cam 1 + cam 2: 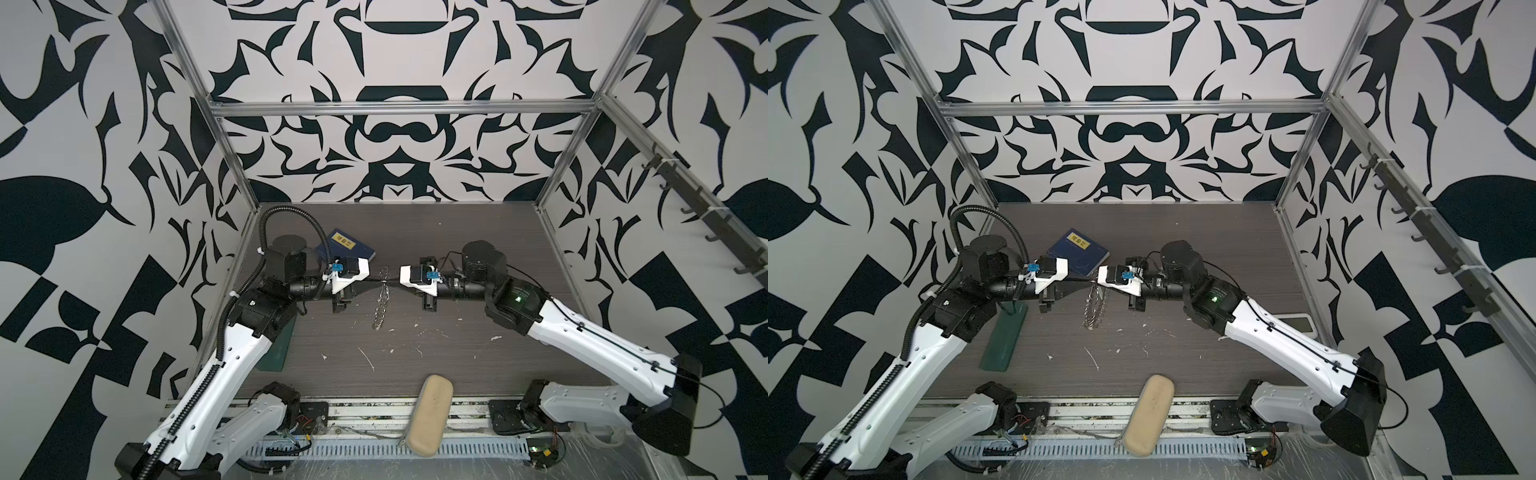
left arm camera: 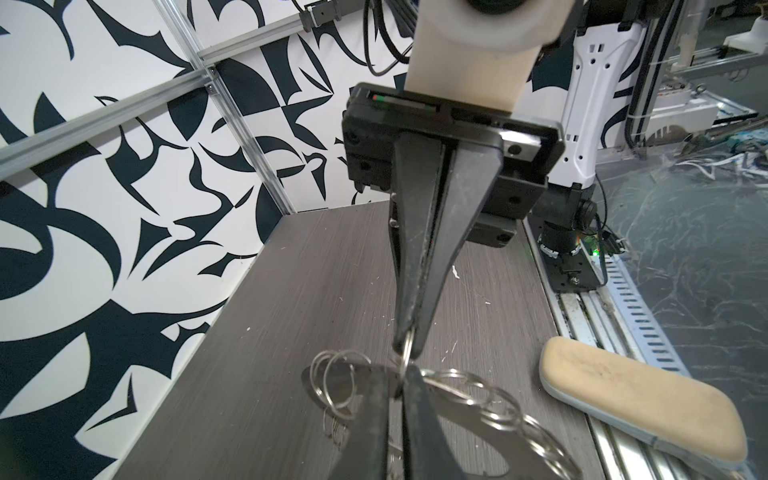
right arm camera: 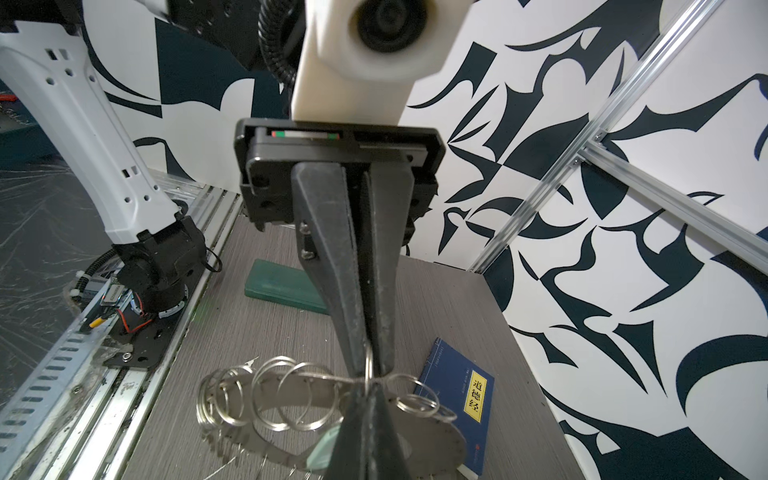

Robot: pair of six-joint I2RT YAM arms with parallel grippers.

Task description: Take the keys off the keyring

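Around the whole scene stand black-and-white patterned walls [image 1: 395, 50], and across the lower middle of both top views lies the dark wood-grain bench [image 1: 457, 365]. From the lower left corner the left arm [image 1: 232, 365] slants up and inward; from the lower right the right arm [image 1: 590, 340] does the same, and the two meet near the centre of the frame. Low in the middle, a beige pouch [image 1: 430, 411] lies across the rail at the bench's near edge. A green case [image 1: 1003, 336] lies left of centre, partly under the left arm. A blue book [image 1: 345, 245] with a yellow label sits just above that arm's white wrist mount.

In the centre hangs the keyring [image 1: 381, 309], a flat grey metal ring fringed with wire loops. It hangs on edge under the two pincers, near the book and well apart from the pouch. Whether its low rim touches the bench I cannot tell.

The left pincer [image 1: 380, 283] and the right pincer [image 1: 392, 282] point at each other, almost tip to tip. Both wrist views show each one closed, jaws pressed together on one small split ring [image 2: 408, 353] at the keyring's rim. This split ring stands between the two sets of tips.

In the right wrist view a pale mint-green key tag [image 3: 322, 449] shows just beside the right pincer, against the flat ring; the key itself is hidden
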